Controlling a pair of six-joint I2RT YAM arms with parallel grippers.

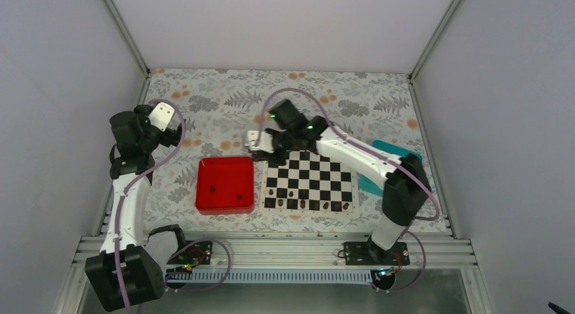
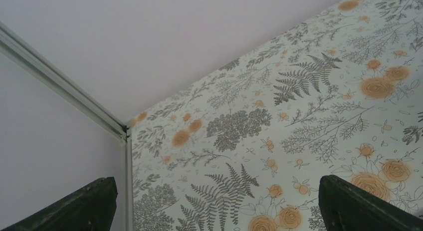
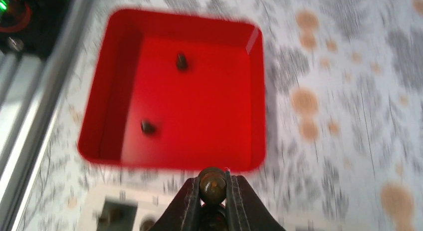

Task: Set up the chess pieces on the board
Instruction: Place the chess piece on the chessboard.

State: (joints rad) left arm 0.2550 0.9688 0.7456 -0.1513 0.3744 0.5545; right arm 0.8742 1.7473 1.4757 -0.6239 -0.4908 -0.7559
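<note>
Floral-print table [image 1: 224, 90] inside a plain white booth, chess setup in progress. One of the chess pieces [image 3: 212, 182], dark with a rounded top, is pinched tight between the fingers of the right hand [image 3: 213, 191] and carried clear of the table. Just ahead of that hand sits the red tray [image 3: 112, 91] with two more dark pieces [image 3: 182, 61] lying in it, well apart. The board [image 1: 312, 175] is just beside the hand, one corner showing blurred under the fingers. A row of dark pieces [image 1: 305, 205] lines the board edge nearest the robot's base.

I'd call this the carry step, tray to board. The next move probably needs a swing over a free square, a gentle descent, then a release with the piece upright.

Left hand [image 2: 215, 191] is spread wide, holding nothing, off on the tray's other side and aimed at the table's far corner.
</note>
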